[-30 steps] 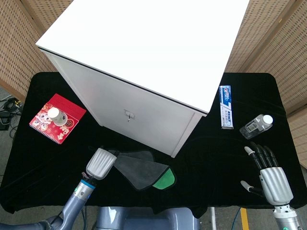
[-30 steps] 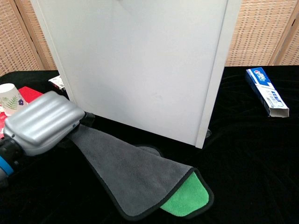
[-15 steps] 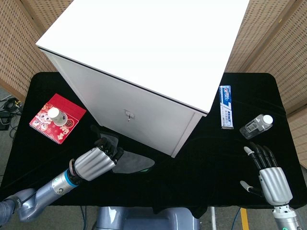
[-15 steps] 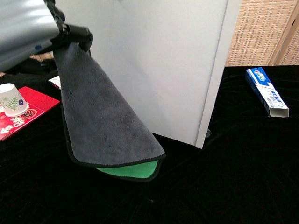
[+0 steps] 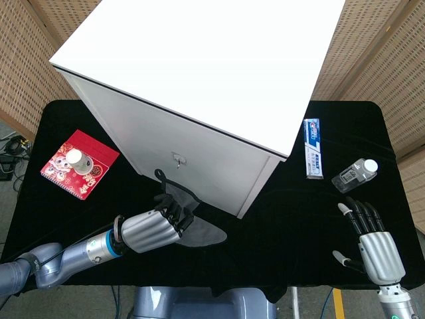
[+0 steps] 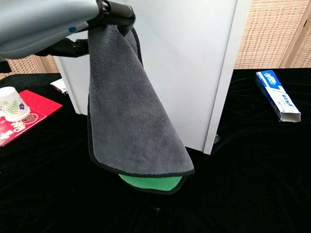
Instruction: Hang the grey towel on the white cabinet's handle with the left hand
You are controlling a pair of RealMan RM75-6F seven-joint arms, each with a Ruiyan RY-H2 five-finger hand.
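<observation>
My left hand (image 5: 151, 228) holds the grey towel (image 5: 192, 222) by its top edge, in the air in front of the white cabinet (image 5: 199, 73). In the chest view the left hand (image 6: 43, 22) fills the top left and the grey towel (image 6: 131, 111) hangs down from its fingers, its green underside showing at the bottom. The cabinet's small handle (image 5: 178, 159) sits on the front face, just above and behind the towel's top. My right hand (image 5: 372, 239) is held open above the black table at the lower right, holding nothing.
A red booklet (image 5: 78, 165) with a paper cup (image 5: 77, 158) on it lies at the left of the black table (image 5: 319, 219). A toothpaste box (image 5: 313, 147) and a small clear bottle (image 5: 355, 174) lie right of the cabinet.
My left hand has lifted the towel off the table and carried it up and to the right, closer to the cabinet's front. The right hand has not moved.
</observation>
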